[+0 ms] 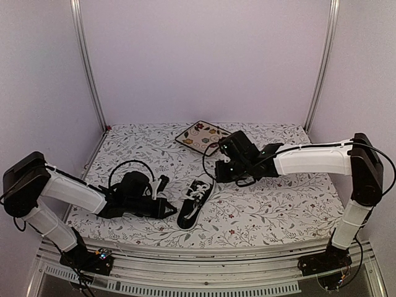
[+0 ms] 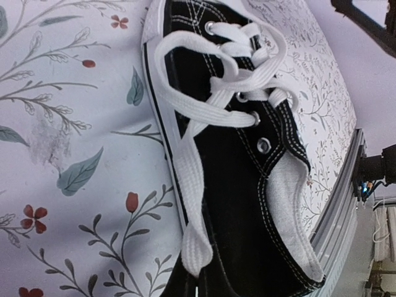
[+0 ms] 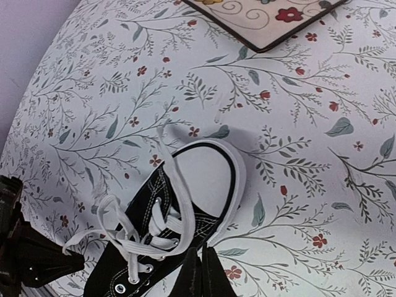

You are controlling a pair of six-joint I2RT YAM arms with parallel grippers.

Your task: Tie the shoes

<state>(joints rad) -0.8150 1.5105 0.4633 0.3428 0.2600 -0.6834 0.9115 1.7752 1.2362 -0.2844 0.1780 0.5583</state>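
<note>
Closest in, a metal rail [image 1: 204, 260] runs along the front of the counter [image 1: 278, 204], with both arms bolted to it. The counter is covered by a white cloth printed with leafy sprigs and small red flowers.

The shoe [image 1: 195, 201] [image 2: 247, 154] [image 3: 185, 216] lies flat on the cloth near the middle, a little toward the front edge. It is a small black canvas sneaker with its white toe cap pointing to about 1 o'clock and its heel to about 7. The white laces [image 2: 223, 86] [image 3: 142, 241] are threaded through the eyelets but loose. One long end stretches off the shoe through the air.

The left gripper [image 1: 166, 210] [image 2: 193, 286] is low at the shoe's 9 o'clock, just beside the heel end, with its jaws pressed together. That lace end reaches right to its tips. I can't tell whether it is pinched between them or only lying against them.

The right gripper [image 1: 223, 170] [image 3: 199, 275] hangs at the shoe's 1 o'clock, above the toe end, and its jaws are also closed tight. No lace is caught between them.

A square floral plate [image 1: 201, 136] [image 3: 272, 18] sits at the shoe's 12 o'clock, well apart from it, near the back wall.
</note>
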